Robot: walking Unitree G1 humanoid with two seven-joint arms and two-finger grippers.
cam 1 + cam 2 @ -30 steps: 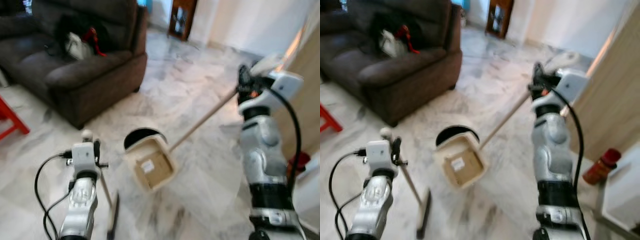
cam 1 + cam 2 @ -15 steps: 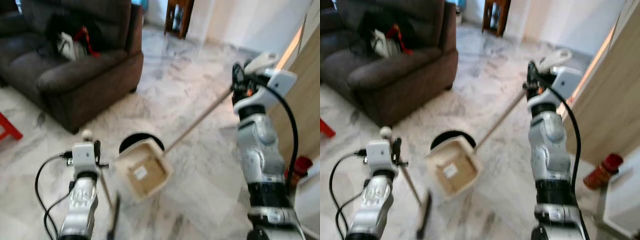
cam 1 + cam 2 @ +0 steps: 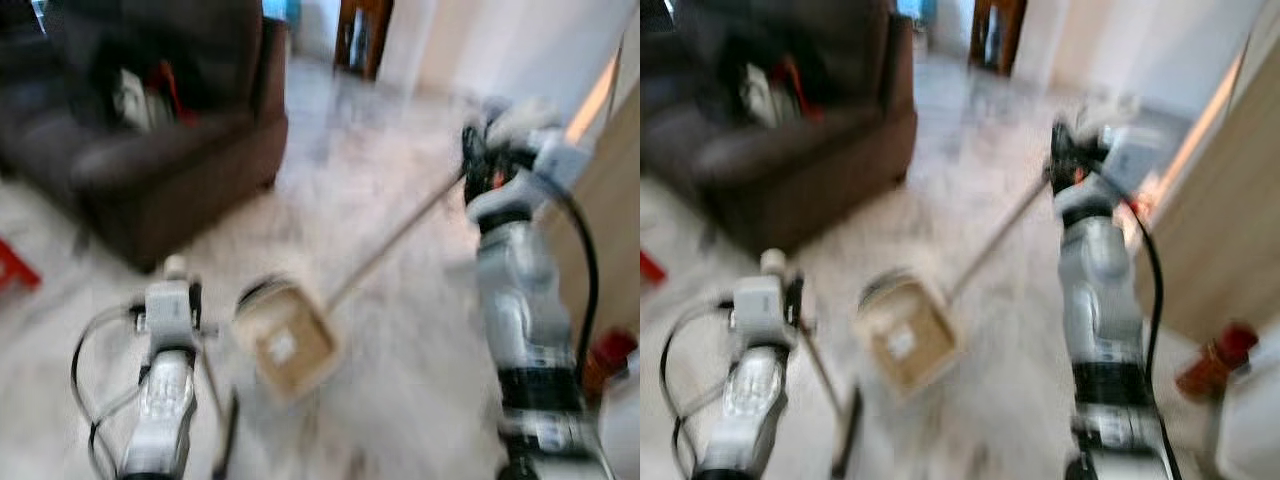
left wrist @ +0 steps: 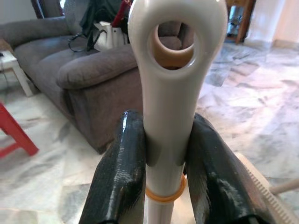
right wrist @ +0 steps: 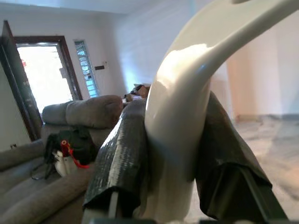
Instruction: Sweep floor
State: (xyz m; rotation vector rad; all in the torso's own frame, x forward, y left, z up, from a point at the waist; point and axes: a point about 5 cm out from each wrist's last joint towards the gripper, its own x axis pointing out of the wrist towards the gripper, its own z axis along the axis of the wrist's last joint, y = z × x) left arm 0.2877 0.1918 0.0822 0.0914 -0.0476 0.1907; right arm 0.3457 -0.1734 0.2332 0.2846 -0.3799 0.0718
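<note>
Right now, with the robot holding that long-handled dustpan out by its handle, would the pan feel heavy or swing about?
Probably light: the dustpan looks like thin cream plastic. Its long handle seems stiff, running straight. Gripped only at the top end by the right gripper, the pan could still swing or twist.

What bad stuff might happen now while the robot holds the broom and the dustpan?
1. The dustpan sits close to the broom head, so a swing might knock it and miss the dirt.
2. The sofa is near the left gripper, so the broom handle may bump it.
3. The head views are blurred, so the robot is likely moving; the long dustpan handle in the right gripper could tilt the pan.
</note>
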